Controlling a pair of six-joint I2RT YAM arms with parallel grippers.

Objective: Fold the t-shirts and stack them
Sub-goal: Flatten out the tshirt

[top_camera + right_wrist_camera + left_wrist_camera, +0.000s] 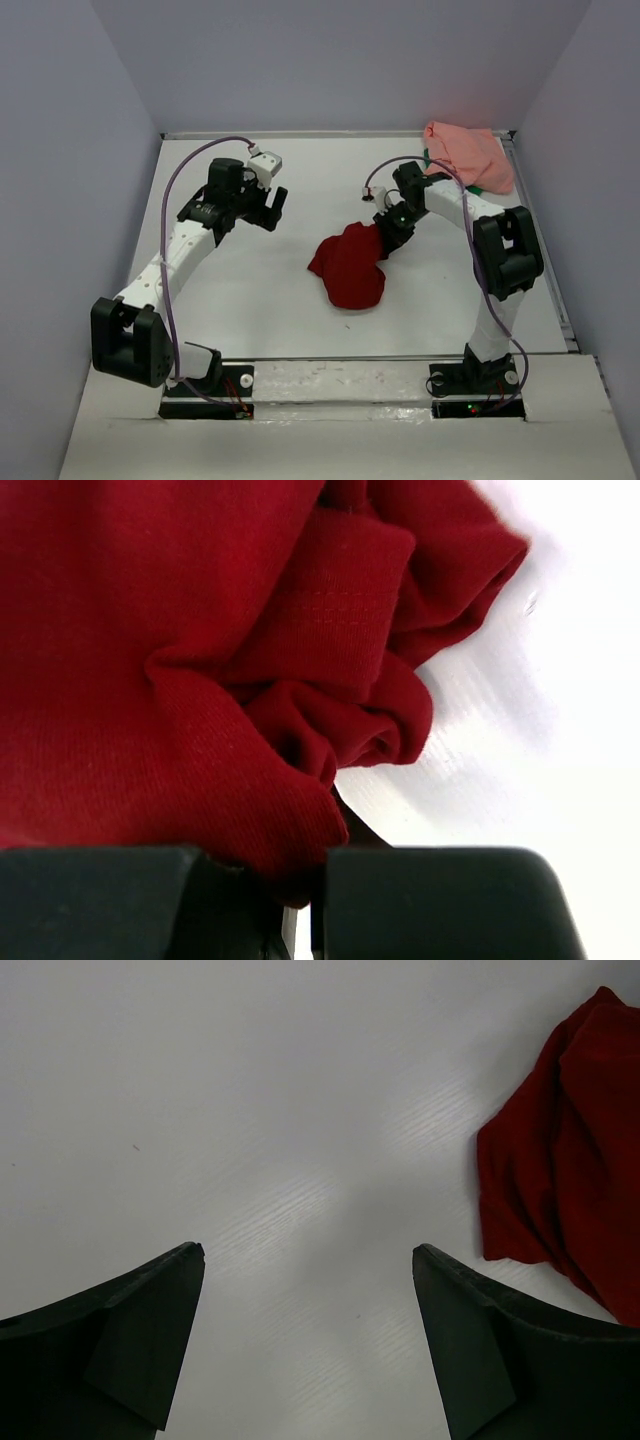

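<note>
A crumpled dark red t-shirt (pixel 348 268) lies bunched in the middle of the white table (pixel 250 300). My right gripper (pixel 385 237) sits at its upper right edge, shut on a fold of the red cloth (pixel 180 660), which is pinched between the dark fingers (pixel 305 865). My left gripper (pixel 275 207) hovers left of the shirt, open and with nothing in it, over bare table (pixel 308 1255). The red shirt's edge (pixel 565 1160) shows at the right of the left wrist view. A salmon pink t-shirt (pixel 468 155) lies at the back right corner with a sliver of green fabric (pixel 480 188) under it.
Grey walls close the table in on the left, back and right. A metal rail (pixel 545 260) runs along the right edge. Both arm bases (pixel 340 385) stand at the near edge.
</note>
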